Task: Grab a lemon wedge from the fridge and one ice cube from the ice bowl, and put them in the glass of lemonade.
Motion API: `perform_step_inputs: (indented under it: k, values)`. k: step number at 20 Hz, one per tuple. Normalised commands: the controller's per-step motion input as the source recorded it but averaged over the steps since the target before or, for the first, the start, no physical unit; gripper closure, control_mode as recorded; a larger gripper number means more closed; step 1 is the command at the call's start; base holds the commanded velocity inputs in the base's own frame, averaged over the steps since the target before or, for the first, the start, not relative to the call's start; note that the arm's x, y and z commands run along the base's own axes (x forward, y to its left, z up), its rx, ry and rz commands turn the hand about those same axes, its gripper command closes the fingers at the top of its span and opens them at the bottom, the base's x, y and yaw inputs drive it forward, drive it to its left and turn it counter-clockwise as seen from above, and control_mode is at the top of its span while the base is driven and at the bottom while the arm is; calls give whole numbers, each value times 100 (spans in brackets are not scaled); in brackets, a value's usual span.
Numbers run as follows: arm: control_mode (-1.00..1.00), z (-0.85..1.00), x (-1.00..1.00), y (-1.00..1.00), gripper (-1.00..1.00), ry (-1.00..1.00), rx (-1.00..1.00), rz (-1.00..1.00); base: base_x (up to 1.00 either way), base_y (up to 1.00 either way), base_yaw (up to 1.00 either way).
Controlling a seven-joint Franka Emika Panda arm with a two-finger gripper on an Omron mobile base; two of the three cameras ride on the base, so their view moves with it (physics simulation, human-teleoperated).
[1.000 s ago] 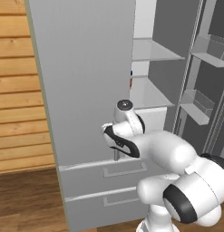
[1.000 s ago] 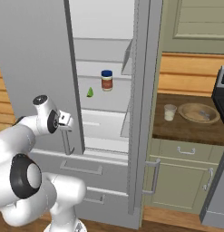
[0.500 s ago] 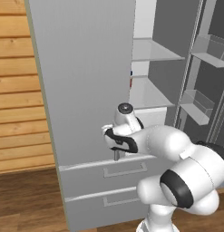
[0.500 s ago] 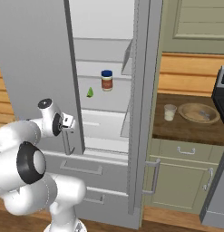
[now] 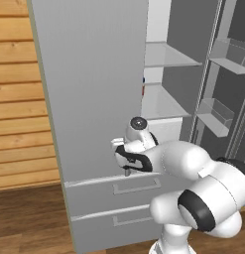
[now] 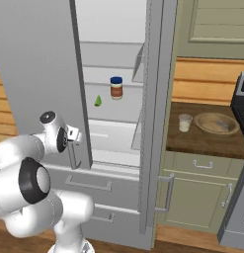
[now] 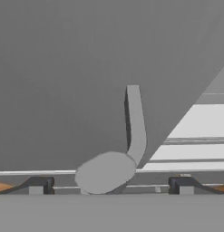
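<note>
Since a sec ago the arm has tucked nearer its base, gripper [image 7: 109, 183] wide apart, straddling the door handle [image 7: 135, 122] w/o gripping. Fridge [image 6: 39, 74] open — lemon wedge [image 6: 98, 101] on mid shelf, left of jar [image 6: 116, 88]; glass of lemonade [image 6: 184, 122] and ice bowl [image 6: 216, 123] on counter [image 6: 202, 141], far right.

In the left base view we find the tall grey double-door fridge [image 5: 94, 99] with its closed left door covering most of the shelves behind it. Its top is cut off. On the fridge shelf, the tiny yellow-green lemon wedge [image 6: 98, 101] is too small to make out in detail.
</note>
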Motion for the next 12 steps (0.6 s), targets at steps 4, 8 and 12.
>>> perform_step_inputs:
  k: [4,8,12]
  values:
    - [-100,-1,-13,14,-100,-4,0,0,0,0,0]
    - [-100,-19,6,2,-100,0,0,-3,0,0,0]
    - [-100,-45,32,-4,-100,0,0,-8,0,0,0]
